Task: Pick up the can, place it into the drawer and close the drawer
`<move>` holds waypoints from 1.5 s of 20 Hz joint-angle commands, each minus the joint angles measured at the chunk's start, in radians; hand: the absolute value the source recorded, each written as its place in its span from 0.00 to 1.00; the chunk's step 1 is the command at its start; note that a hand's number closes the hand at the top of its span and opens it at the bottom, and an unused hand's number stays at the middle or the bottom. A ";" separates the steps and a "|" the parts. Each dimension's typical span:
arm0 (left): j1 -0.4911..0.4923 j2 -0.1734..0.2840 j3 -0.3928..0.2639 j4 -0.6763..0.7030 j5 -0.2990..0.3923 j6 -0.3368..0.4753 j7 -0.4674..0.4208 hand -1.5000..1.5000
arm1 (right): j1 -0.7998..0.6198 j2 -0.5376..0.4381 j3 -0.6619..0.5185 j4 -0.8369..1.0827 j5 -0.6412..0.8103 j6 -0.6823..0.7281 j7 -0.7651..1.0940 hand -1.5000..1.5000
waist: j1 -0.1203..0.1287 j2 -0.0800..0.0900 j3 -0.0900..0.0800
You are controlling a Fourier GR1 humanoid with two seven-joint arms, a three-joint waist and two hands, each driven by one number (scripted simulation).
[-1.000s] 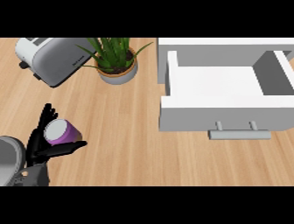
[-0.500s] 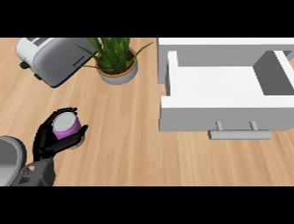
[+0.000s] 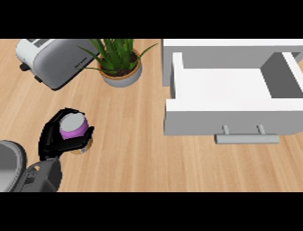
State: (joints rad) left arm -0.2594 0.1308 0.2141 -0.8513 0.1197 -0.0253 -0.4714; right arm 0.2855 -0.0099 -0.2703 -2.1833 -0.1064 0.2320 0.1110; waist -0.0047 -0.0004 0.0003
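Wooden counter (image 3: pixel 141 149), open drawer (image 3: pixel 237 85)

Purple can (image 3: pixel 73 127) (grey lid), white drawer (image 3: pixel 234 97), black left hand (image 3: pixel 56 140)

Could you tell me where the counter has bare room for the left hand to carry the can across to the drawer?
Bare counter runs from the left hand, curled round the can, to the drawer; the drawer's inside is bare. Crowded: toaster and plant at the upper left.
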 commanded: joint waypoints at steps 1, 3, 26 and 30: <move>0.055 -0.013 -0.027 -0.220 0.034 0.028 0.162 1.00 | -0.040 -0.015 -0.016 0.039 0.001 -0.002 0.013 0.00 | 0.008 -0.002 0.000; -0.034 0.025 0.006 -0.073 0.032 -0.001 0.057 1.00 | -0.047 0.003 -0.002 0.080 0.023 0.001 -0.033 0.00 | 0.001 0.001 0.000; -0.246 -0.124 -0.277 -0.557 -0.119 0.207 0.575 1.00 | 0.030 -0.037 -0.068 -0.019 -0.087 0.014 -0.007 0.00 | -0.002 -0.001 0.000; -0.376 -0.130 -0.364 -0.535 -0.131 0.321 0.659 1.00 | 0.022 0.006 -0.013 -0.015 -0.019 -0.008 -0.043 0.00 | -0.006 -0.001 0.000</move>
State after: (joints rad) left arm -0.5583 0.0077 -0.0839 -1.3802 0.0034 0.2241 0.1257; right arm 0.3040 -0.0176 -0.2888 -2.1944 -0.1298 0.2191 0.0859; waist -0.0082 -0.0010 0.0004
